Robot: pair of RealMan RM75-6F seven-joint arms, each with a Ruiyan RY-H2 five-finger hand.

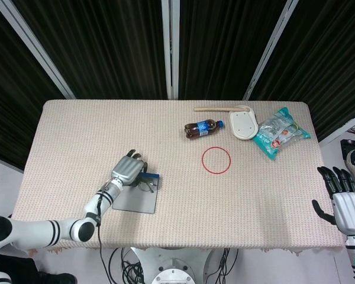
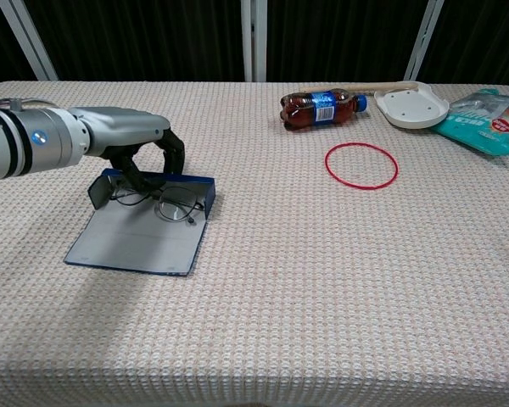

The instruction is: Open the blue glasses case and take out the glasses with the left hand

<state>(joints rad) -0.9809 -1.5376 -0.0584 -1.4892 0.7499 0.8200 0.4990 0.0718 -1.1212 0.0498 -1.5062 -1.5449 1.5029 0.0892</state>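
Note:
The blue glasses case [image 2: 136, 242] [image 1: 136, 202] lies opened flat near the table's front left. The glasses [image 2: 168, 204] [image 1: 146, 186] rest on its far half, next to the raised blue rim. My left hand [image 2: 123, 134] [image 1: 127, 170] hovers over that far end with its fingers curled down, tips at the rim and the left lens. The glasses still lie flat and I see no grip on them. My right hand [image 1: 345, 200] hangs off the table's right edge, fingers spread and empty; only the head view shows it.
A cola bottle [image 2: 322, 108] [image 1: 202, 128] lies on its side at the back. A red ring [image 2: 327, 164] [image 1: 203, 160] lies flat in front of it. A white scoop-like dish [image 2: 411, 106] [image 1: 244, 124] and a teal snack bag [image 2: 483, 114] [image 1: 279, 132] sit at the back right.

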